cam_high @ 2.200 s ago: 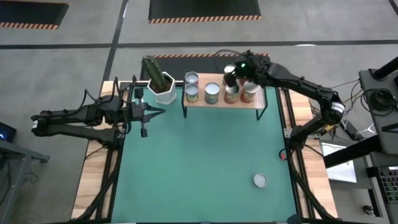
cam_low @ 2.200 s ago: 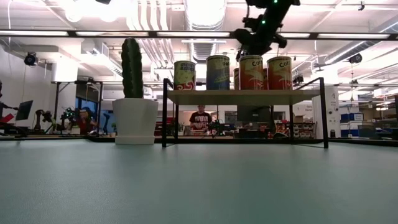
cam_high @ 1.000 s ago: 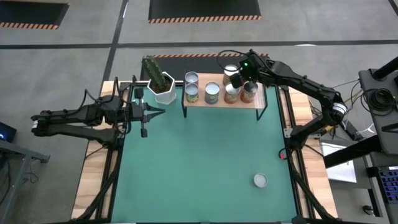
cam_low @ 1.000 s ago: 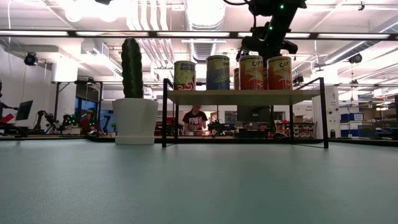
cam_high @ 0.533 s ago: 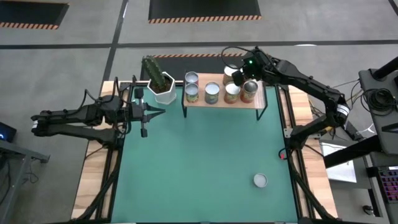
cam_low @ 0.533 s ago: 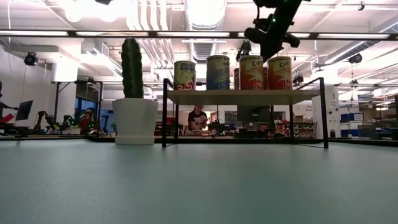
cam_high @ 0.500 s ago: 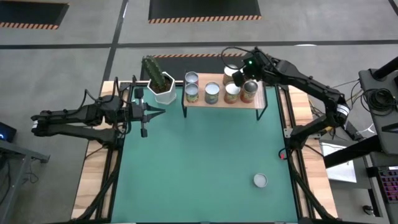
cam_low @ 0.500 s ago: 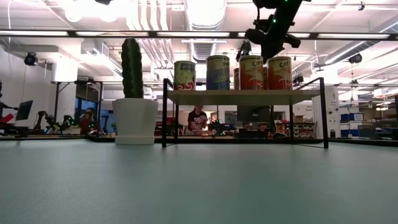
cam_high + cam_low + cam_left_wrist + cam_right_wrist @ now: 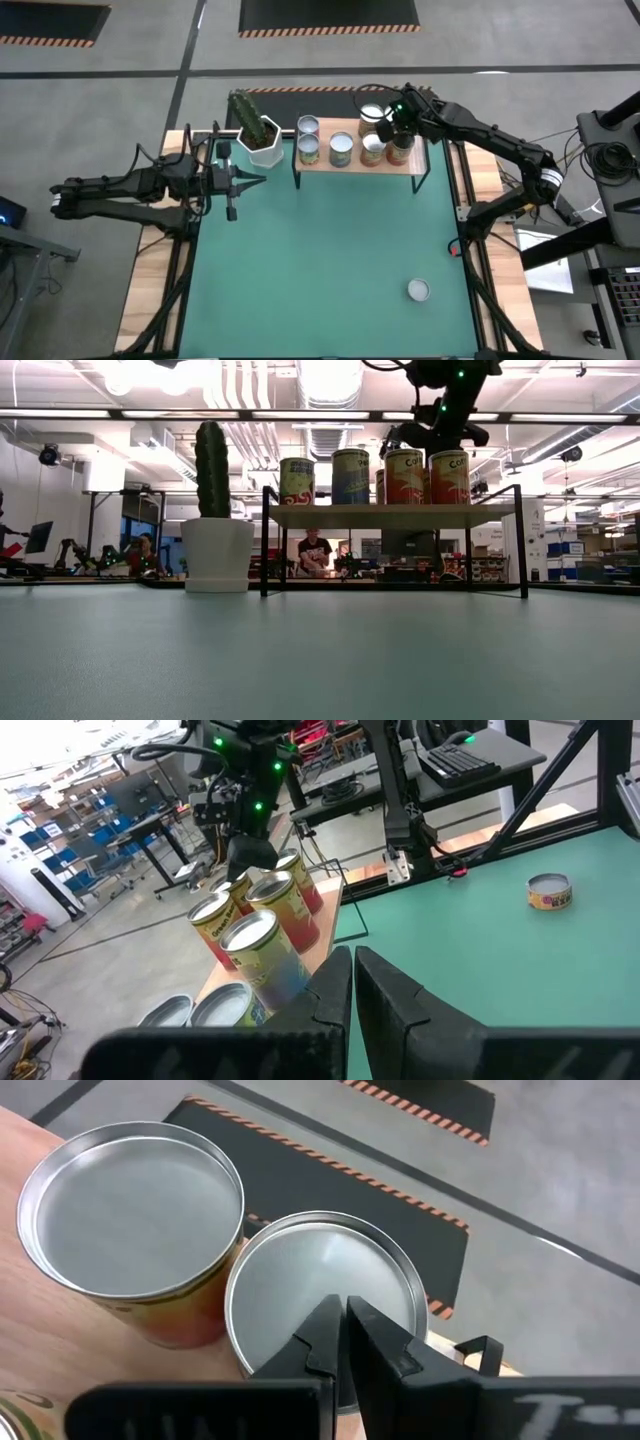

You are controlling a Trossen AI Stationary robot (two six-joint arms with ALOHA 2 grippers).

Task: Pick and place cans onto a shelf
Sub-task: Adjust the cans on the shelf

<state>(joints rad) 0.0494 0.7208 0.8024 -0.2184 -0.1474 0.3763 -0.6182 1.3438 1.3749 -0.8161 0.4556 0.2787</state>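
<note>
Several cans (image 9: 341,150) with silvery tops stand upright on the light-wood shelf (image 9: 415,165) at the table's far edge. A short can (image 9: 418,290) sits on the green mat near the front right. My right gripper (image 9: 385,125) is shut above the shelf's right-hand cans. In the right wrist view its tips (image 9: 343,1315) hang over the top of one can (image 9: 320,1270), beside another can (image 9: 130,1220). My left gripper (image 9: 250,180) waits shut at the table's left, level with the cactus pot. My right gripper points slanting down from the table's right at the silvery top (image 9: 300,1280) of a can at the shelf's far right. Its shut fingertips cover the spot, so I cannot tell whether they touch the lid.
A white pot with a cactus (image 9: 262,140) stands just left of the shelf. The green mat (image 9: 320,250) between the shelf and the short can holds nothing else. In the low view, people and workbenches show in the room behind the table.
My right gripper, shut throughout, has shifted slightly toward the table's right edge above the shelf's right-hand cans, rising and sinking again. The cans stand as before.
</note>
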